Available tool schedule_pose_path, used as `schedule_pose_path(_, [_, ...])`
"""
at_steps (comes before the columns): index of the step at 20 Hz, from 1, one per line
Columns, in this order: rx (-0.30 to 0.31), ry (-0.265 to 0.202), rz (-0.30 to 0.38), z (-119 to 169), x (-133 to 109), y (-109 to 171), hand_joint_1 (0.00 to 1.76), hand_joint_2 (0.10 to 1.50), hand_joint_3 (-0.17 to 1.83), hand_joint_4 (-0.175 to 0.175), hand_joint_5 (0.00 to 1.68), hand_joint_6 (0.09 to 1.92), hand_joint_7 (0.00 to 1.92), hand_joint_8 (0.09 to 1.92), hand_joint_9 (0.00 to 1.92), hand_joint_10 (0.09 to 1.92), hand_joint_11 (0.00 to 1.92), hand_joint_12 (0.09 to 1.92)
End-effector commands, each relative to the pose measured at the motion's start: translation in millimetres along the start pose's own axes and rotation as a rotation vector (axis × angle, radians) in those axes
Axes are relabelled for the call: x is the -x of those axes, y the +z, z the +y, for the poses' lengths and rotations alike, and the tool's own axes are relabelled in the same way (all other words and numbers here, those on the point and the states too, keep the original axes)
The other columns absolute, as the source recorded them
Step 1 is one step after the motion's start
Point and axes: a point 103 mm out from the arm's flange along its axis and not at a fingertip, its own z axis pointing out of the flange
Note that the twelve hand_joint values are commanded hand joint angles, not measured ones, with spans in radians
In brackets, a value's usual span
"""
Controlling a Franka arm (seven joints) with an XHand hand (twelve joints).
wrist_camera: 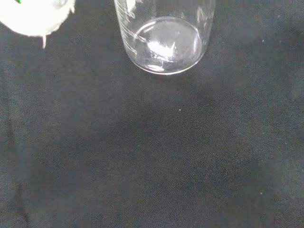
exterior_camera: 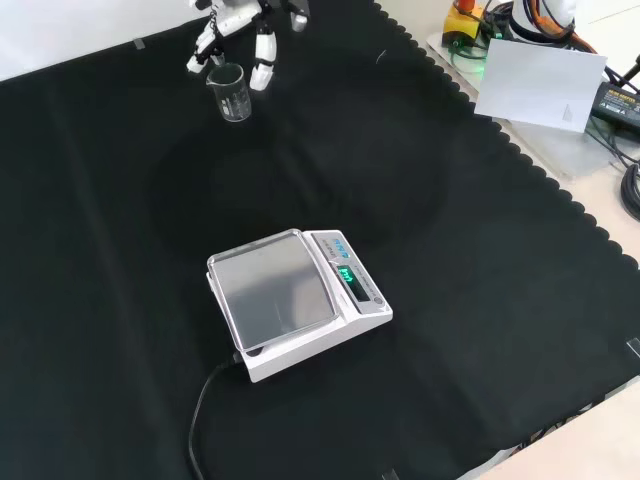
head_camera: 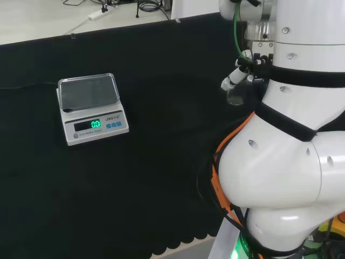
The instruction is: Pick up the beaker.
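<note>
A small clear glass beaker [exterior_camera: 230,95] stands upright on the black cloth near the far edge in the front view. The hand [exterior_camera: 240,22] comes down over it, with one white finger [exterior_camera: 203,50] at its left rim and another [exterior_camera: 263,62] just right of it. Both fingers look fairly straight and not closed round the glass. In the head view the beaker [head_camera: 235,97] sits beside the arm's white links, with a finger [head_camera: 232,82] just above it. The wrist view shows the beaker's base [wrist_camera: 164,42] on the cloth and a blurred white part of the hand [wrist_camera: 33,16].
A white electronic scale [exterior_camera: 295,300] with a lit green display sits mid-cloth, seen at the left in the head view [head_camera: 91,108]; its black cable [exterior_camera: 200,420] runs toward the near edge. A white sheet [exterior_camera: 540,85] and cables lie off the cloth's scalloped right edge.
</note>
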Motion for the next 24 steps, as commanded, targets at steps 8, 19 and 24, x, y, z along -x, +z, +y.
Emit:
schedule_pose_path(8, [0.033, 0.013, 0.002, 22, -8, 24, 0.79, 0.55, 0.36, -0.001, 0.21, 0.09, 0.23, 0.70, 0.60, 0.79, 0.42, 1.38])
schedule_pose_path(19, [0.170, 0.066, 0.022, 30, -28, 39, 1.07, 0.50, 0.73, -0.019, 0.59, 0.47, 0.88, 0.69, 1.22, 0.56, 1.00, 1.12])
schedule_pose_path(24, [0.181, 0.073, -0.001, 34, -40, 40, 1.11, 0.51, 0.75, -0.035, 0.67, 0.96, 1.01, 0.68, 1.34, 0.50, 1.14, 1.04])
